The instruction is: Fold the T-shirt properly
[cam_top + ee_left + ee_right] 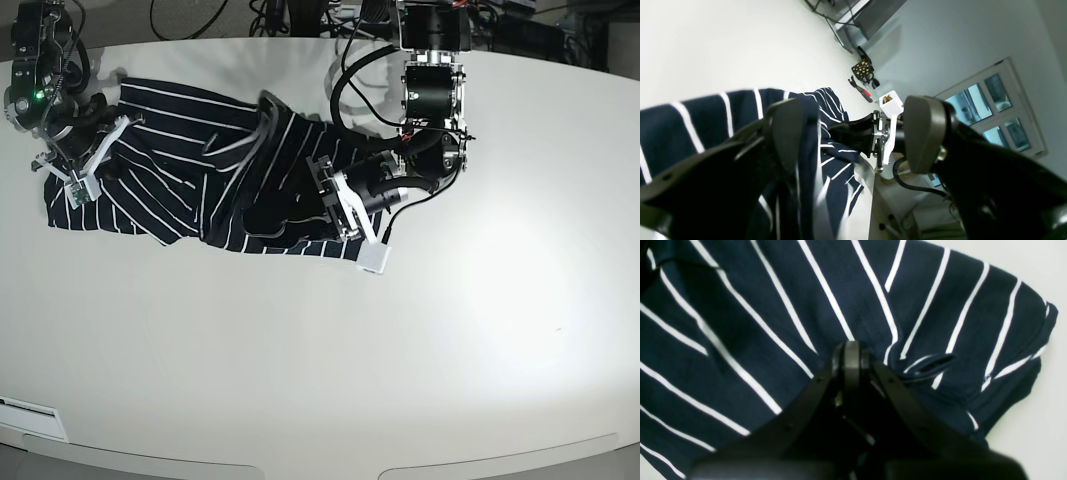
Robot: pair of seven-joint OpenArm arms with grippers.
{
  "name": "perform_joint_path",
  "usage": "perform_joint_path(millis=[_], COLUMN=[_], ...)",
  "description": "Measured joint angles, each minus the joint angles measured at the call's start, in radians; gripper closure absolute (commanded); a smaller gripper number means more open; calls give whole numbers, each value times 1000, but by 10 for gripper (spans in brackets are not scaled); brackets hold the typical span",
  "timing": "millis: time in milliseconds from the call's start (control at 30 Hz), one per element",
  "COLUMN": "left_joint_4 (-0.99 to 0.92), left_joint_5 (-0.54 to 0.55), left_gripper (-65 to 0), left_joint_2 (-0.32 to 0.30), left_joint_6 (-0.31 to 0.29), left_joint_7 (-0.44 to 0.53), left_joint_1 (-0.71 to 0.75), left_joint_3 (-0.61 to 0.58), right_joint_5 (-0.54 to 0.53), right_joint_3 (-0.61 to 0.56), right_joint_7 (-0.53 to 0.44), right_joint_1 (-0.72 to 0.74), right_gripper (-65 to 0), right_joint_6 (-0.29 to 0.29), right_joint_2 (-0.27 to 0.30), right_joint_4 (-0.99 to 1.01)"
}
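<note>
Navy T-shirt bunched far-side, bare white table nearer.

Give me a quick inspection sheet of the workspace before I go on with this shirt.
Surface: white table, bare in front of the garment.
Job's things: dark navy white-striped cloth T-shirt, bunched and creased, not folded, lying across the far left of the table.
Clutter: small black-and-yellow object and a red-and-black tool on the table, far off in the left wrist view.
Grippers: left gripper jaws wide apart, cloth draped beside one finger; right gripper shut and empty above the T-shirt.
Cables: black cables loop by the left arm's base.
Surroundings: white wall and a paned window.
</note>
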State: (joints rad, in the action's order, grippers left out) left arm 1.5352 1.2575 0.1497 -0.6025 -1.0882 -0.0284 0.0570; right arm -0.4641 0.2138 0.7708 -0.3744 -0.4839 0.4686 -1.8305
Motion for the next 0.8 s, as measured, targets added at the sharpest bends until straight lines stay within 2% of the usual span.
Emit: perform_joint_path(millis=[100, 167, 200, 233, 300, 367, 533, 667, 800], left_joint_4=[0, 0, 0, 0, 0, 0, 0, 0, 0], left_joint_5=[0, 0, -8, -8, -9, -29, -205, -406, -650], left_gripper=[-483, -444, -381, -279, 0, 0, 0, 0, 0], left_joint_2=[0, 0, 0, 0, 0, 0, 0, 0, 1], left_joint_6=[0, -11, -56, -85, -85, -70, -32, 23, 58], left_joint_7=[0, -1, -3, -8, -42, -99, -59, 29, 60], left_joint_1=[0, 0, 0, 0, 0, -2, 0, -2, -2], left_joint_3=[0, 0, 0, 0, 0, 0, 0, 0, -1], right_joint_5=[0, 0, 0, 0, 0, 0, 0, 0, -1], right_joint_3=[0, 0, 0, 0, 0, 0, 0, 0, 0], right_joint_7=[0, 0, 0, 0, 0, 0, 0, 0, 0], right_joint_1=[0, 0, 0, 1, 0, 1, 1, 0, 0], right_gripper=[0, 0, 0, 0, 0, 0, 0, 0, 0], right_joint_6=[-3, -3, -3, -3, -3, -3, -3, -2, -3], right_joint_2=[0, 0, 0, 0, 0, 0, 0, 0, 0], right_joint_4=[0, 0, 0, 0, 0, 0, 0, 0, 0])
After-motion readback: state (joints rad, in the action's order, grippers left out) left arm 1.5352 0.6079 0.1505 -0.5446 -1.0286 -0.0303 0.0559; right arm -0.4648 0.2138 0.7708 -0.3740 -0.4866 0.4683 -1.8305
